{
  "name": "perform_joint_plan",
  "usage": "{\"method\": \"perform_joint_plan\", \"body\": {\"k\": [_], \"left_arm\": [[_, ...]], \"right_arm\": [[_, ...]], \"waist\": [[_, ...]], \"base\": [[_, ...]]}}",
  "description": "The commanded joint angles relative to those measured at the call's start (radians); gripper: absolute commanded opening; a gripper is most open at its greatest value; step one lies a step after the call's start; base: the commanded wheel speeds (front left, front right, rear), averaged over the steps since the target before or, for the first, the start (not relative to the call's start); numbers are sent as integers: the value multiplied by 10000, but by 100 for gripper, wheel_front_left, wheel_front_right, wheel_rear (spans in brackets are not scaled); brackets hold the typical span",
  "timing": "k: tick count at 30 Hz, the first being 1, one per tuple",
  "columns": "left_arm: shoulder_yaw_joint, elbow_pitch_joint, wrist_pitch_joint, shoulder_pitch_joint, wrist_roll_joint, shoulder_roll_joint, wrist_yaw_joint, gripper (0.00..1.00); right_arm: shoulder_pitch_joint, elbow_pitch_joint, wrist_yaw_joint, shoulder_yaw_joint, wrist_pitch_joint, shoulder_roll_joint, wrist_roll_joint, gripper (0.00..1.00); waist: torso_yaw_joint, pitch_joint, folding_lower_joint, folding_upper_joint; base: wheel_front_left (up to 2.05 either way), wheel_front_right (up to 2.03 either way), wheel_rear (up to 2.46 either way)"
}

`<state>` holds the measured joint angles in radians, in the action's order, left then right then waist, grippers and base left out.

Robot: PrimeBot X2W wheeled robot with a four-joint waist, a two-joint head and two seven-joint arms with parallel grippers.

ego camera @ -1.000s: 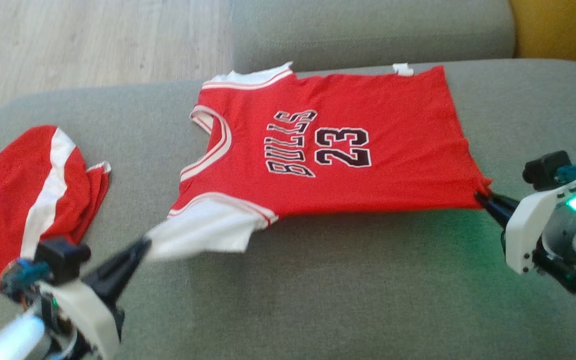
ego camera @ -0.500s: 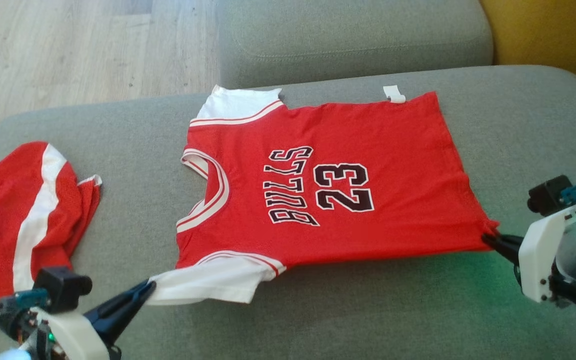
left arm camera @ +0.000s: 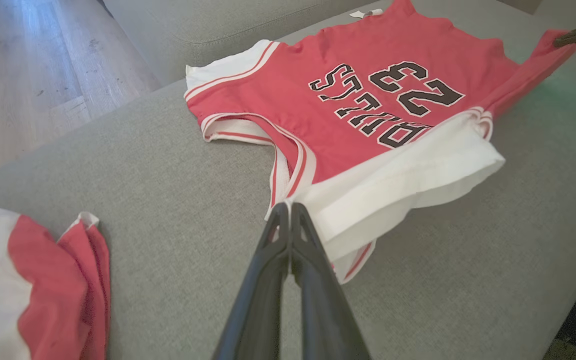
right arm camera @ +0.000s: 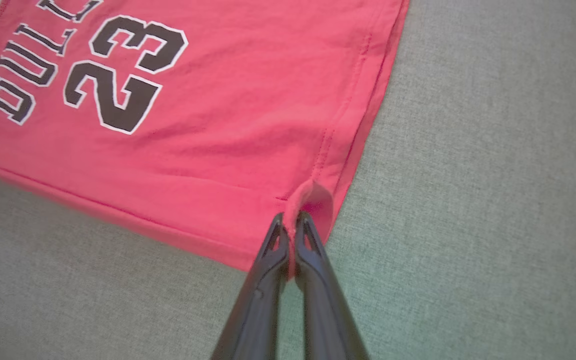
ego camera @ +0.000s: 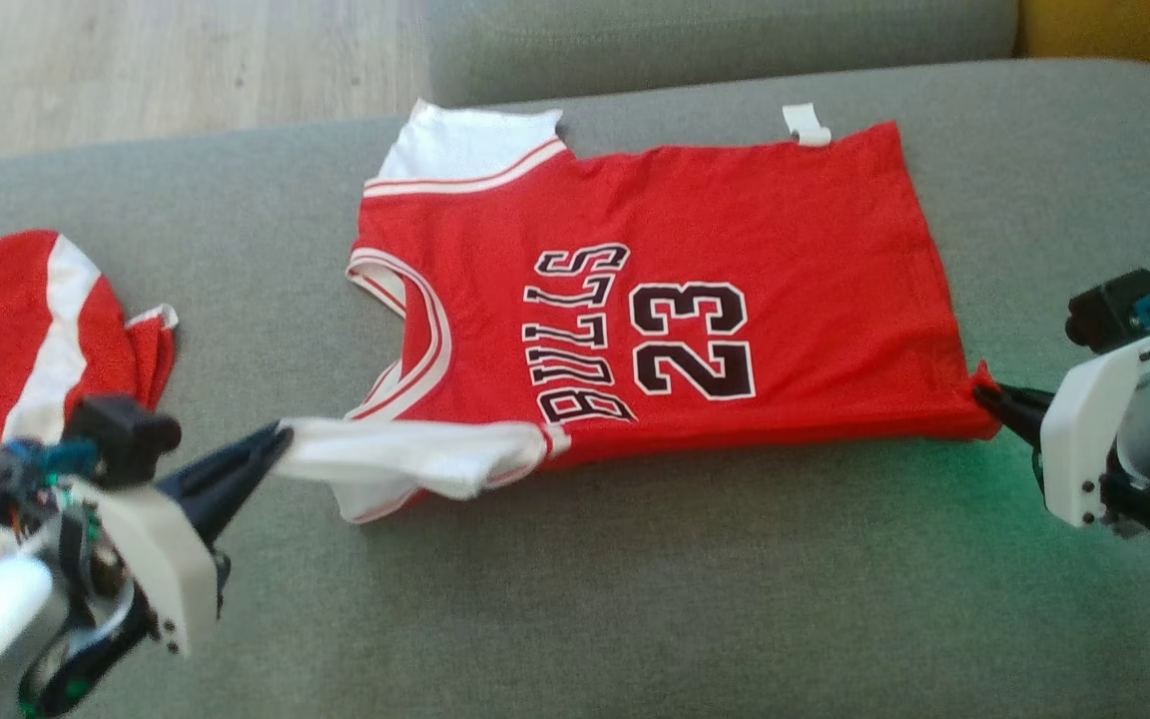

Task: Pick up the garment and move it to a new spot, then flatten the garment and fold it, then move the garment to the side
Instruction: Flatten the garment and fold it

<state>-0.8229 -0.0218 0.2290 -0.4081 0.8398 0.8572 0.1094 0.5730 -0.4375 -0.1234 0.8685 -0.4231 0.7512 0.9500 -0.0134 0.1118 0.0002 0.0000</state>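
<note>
The garment (ego camera: 735, 240) is a red jersey with white sleeves and black "BULLS 23" lettering, spread on the grey sofa cushion (ego camera: 635, 599). My left gripper (ego camera: 281, 439) is shut on the near white sleeve (ego camera: 405, 459), lifting it off the cushion and over toward the jersey's body. In the left wrist view the left gripper (left arm camera: 288, 207) pinches that sleeve (left arm camera: 408, 175). My right gripper (ego camera: 982, 392) is shut on the near hem corner, which in the right wrist view bunches between the right gripper's tips (right arm camera: 290, 220) on the garment (right arm camera: 218, 100).
A second red cloth with a white stripe (ego camera: 16, 340) lies crumpled at the cushion's left end, also seen as the striped cloth (left arm camera: 28, 290). The sofa backrest (ego camera: 685, 40) runs along the far side. Wood floor (ego camera: 156, 60) lies beyond at upper left.
Both arms have carried the garment's near edge slightly away from me; the white sleeve is now lifted and folding over the jersey's lower edge. The head camera has also shifted.
</note>
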Motion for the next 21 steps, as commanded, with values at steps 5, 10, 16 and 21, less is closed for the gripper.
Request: {"method": "perform_joint_plan", "body": {"k": [5,10,16,21], "left_arm": [[231,-354,310,-1572,-366,205,148,0],[-367,-926,581,-2817,-845,-47,203,0],[-1562,-1551,545,-4256,-998,-147,210,0],[-2186,-2348,208,-5443,-849,-229,211,0]], "right_arm": [[555,-123,-73,-231,-78,-43,-350,0],[1022,-520,-73,-371,-39,-379,-677,0],[1512,-900,-73,-440,-32,-878,-863,0],[1902,-1114,-73,-337,26,-1126,-1025,0]], "waist": [[-61,544,-2,0],[-109,1036,-2,0],[-248,1533,-2,0],[-387,1856,-2,0]], "base": [[0,0,0],[0,0,0],[0,0,0],[0,0,0]]}}
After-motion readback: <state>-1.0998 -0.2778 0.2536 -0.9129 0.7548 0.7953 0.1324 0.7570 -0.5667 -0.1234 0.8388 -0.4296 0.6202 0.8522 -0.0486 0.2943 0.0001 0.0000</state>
